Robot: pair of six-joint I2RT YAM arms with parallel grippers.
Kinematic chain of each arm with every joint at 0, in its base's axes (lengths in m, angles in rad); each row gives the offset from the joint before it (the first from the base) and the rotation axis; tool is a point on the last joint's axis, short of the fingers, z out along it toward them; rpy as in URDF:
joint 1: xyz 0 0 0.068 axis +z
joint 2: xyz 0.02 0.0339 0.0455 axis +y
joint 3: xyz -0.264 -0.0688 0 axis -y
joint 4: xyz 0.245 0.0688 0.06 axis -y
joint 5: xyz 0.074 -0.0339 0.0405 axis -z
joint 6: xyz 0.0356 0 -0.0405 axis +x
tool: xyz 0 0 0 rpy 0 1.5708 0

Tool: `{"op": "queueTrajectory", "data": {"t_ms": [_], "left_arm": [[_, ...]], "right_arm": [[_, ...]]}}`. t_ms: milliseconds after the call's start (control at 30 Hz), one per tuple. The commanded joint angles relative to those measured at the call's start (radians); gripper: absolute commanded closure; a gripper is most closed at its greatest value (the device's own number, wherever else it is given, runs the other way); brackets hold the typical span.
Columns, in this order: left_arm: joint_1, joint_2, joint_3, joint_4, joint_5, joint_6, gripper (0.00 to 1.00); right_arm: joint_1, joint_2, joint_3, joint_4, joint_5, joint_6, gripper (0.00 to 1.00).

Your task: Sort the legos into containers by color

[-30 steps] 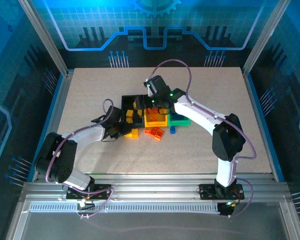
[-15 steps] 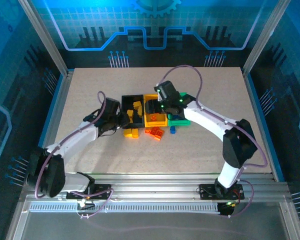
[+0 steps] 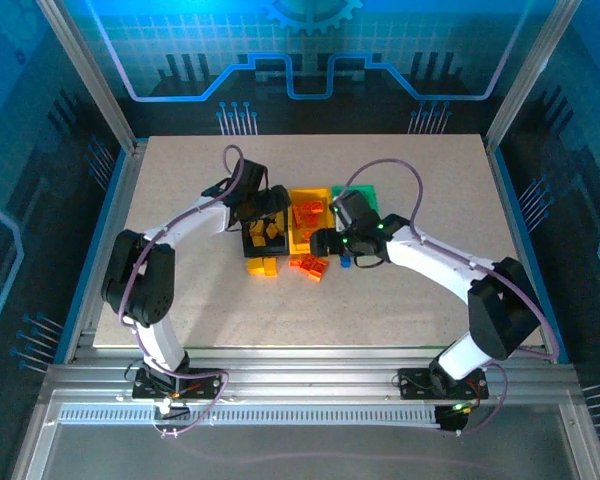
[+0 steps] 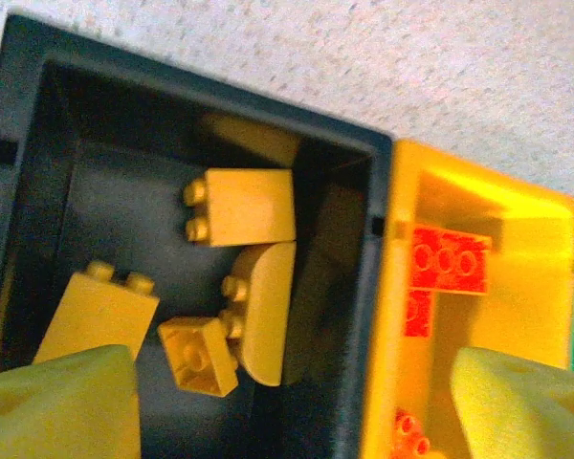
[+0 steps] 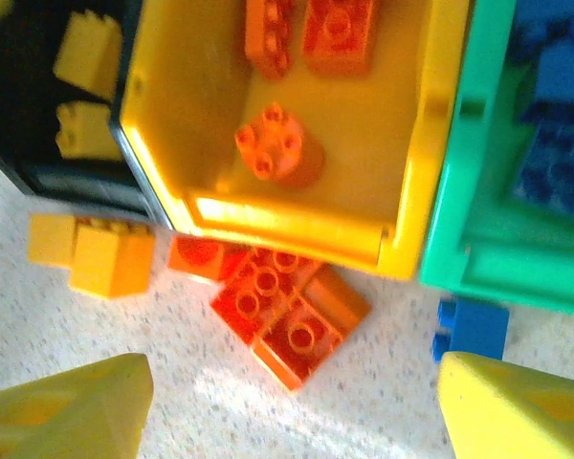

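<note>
Left gripper [image 4: 287,406] gaped empty over black bin [image 4: 172,81], yellow bricks [image 4: 244,206] lying between fingers | Right gripper [image 5: 292,411] gaped empty, loose orange bricks [image 5: 287,320] between fingers, presumably next pick.

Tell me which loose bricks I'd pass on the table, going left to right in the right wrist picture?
yellow bricks → orange-red bricks → blue brick

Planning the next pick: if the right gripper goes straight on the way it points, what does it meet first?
The right gripper would likely meet the loose orange-red bricks on the table; depth is unclear.
</note>
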Motion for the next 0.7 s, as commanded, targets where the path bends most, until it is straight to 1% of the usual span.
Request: {"op": "queueTrajectory", "data": {"t_ms": [0,100,200,267,467,667], "left_arm": [[-0.008,-0.062,0.036,-0.019,0.035,-0.008,0.01],[-0.027,-0.143,-0.008,-0.010,0.058,-0.015,0.01],[-0.054,-0.242,-0.094,0.006,0.077,-0.024,0.01],[-0.071,-0.313,-0.164,0.008,0.077,-0.025,0.01],[-0.084,-0.492,-0.342,0.004,0.079,-0.048,0.01],[-0.084,-0.578,-0.423,0.003,0.087,-0.052,0.01]], "right_arm": [[0.062,-0.018,-0.047,-0.028,0.013,0.030,0.18],[0.105,0.023,-0.066,-0.011,0.045,0.071,0.18],[0.135,0.068,-0.060,0.026,0.081,0.110,0.18],[0.147,0.109,-0.033,0.018,0.119,0.128,0.18],[0.142,0.175,-0.013,0.075,0.168,0.185,0.19],[0.134,0.199,-0.020,0.139,0.187,0.235,0.18]]}}
